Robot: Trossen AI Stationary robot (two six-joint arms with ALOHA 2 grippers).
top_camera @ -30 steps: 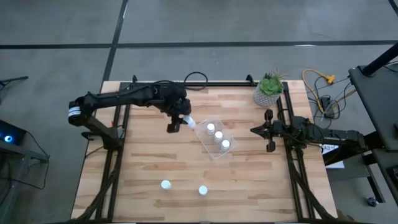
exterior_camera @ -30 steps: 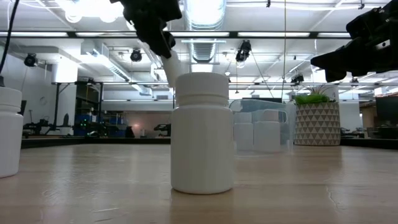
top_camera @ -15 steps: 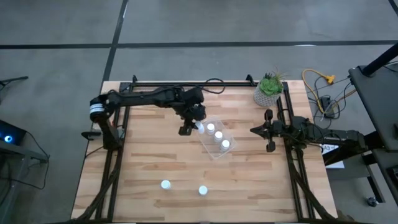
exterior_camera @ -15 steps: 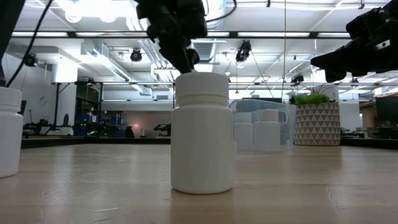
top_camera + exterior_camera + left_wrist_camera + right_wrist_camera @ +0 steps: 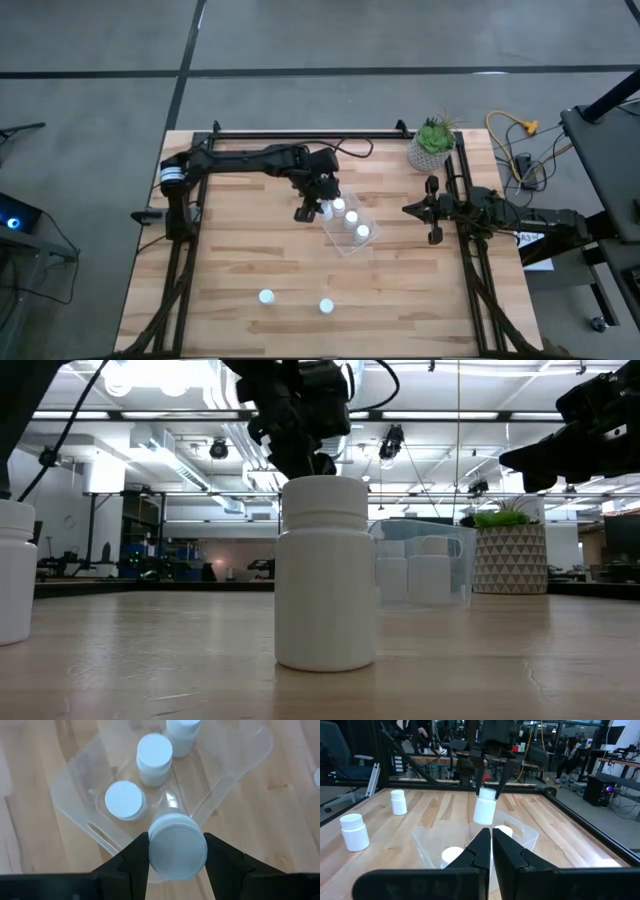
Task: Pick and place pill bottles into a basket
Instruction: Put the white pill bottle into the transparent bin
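Note:
My left gripper [image 5: 318,207] is shut on a white pill bottle [image 5: 177,845], held in the air over the left end of the clear basket [image 5: 345,222]. Three white bottles stand in the basket [image 5: 155,752] [image 5: 124,800] [image 5: 182,727]. Two more bottles stand on the table near its front edge [image 5: 266,296] [image 5: 326,306]; one of them fills the middle of the low view [image 5: 325,570]. My right gripper [image 5: 432,212] waits shut and empty at the table's right side. My left gripper pinches the bottle between its two fingers [image 5: 137,855], one on either side of the bottle's upper end [image 5: 487,795]. The fingers come from above, pointing down. The bottle hangs below them, nearly upright, lifted clear above the basket's rim.
A pale patterned pot with a green plant [image 5: 432,145] stands at the table's far right corner. Dark rails run along the table's left, right and far edges. Bare wood lies between the basket and the two front bottles.
My left gripper has gone toward the table's right edge with the bottle, from beside the basket's left end to above it. The bottle, tilted a second ago, now hangs nearly upright.

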